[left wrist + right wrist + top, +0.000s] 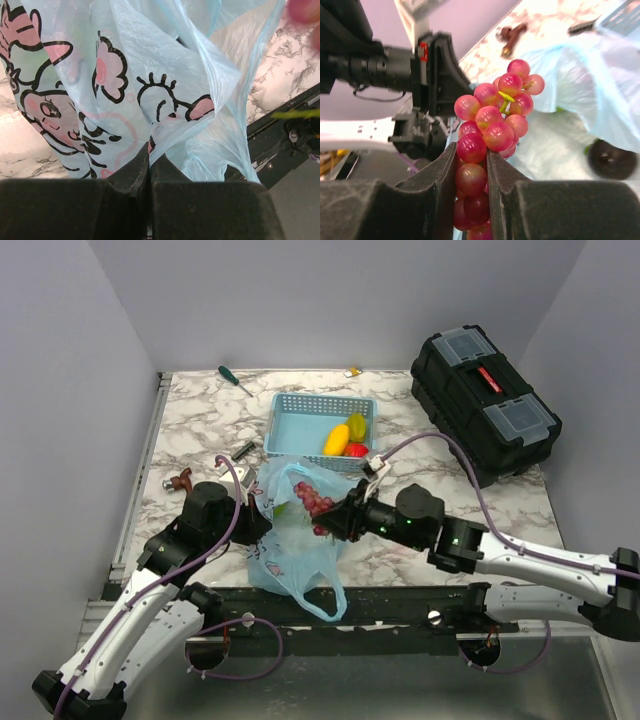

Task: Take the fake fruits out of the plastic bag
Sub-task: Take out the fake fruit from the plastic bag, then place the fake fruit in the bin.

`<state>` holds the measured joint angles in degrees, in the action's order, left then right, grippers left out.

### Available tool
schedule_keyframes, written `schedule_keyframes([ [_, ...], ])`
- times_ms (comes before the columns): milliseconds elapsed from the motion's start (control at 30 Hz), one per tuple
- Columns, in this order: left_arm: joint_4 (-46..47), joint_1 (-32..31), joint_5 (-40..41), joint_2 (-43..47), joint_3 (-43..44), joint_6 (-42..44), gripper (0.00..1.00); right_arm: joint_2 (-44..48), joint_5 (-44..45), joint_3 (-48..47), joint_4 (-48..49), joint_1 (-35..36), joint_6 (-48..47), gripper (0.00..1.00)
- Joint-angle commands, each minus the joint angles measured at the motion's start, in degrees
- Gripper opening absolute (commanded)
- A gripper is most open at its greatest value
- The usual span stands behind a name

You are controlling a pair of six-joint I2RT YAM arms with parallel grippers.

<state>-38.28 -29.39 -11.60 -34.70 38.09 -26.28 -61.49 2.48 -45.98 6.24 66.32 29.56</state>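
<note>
Right gripper (471,150) clamps grapes (492,115) above the bag (150,65); left gripper (149,155) pinches its plastic. Basket (300,410) holds yellow and red fruits (337,438); marble table (200,410).

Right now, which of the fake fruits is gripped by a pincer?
The red grape bunch, clamped in the right pincer; the yellow fruits and red fruit lie loose in the basket.
</note>
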Motion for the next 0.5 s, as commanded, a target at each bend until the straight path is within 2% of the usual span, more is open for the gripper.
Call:
schedule_keyframes([
  [0,0.4,-0.2,0.4,0.1,-0.1,-0.3,0.00,5.8,17.9,-2.0,-5.1,0.2,-2.7,0.01],
  [133,0.3,-0.3,0.5,0.1,-0.2,-0.3,0.00,5.8,28.3,-3.9,-6.1,0.2,-3.6,0.01],
  [267,0.3,-0.2,0.6,-0.2,-0.2,-0.3,0.00,-0.3,35.0,-9.1,-9.6,-1.5,-5.0,0.01],
  [333,0.3,-0.2,0.6,-0.4,-0.2,-0.3,0.00,-4.0,33.8,-11.9,-11.2,-5.0,-4.7,0.01],
  [467,0.1,-0.2,0.7,-0.5,-0.1,-0.3,0.00,-11.5,25.1,-17.8,-13.1,-14.6,-2.1,0.01],
])
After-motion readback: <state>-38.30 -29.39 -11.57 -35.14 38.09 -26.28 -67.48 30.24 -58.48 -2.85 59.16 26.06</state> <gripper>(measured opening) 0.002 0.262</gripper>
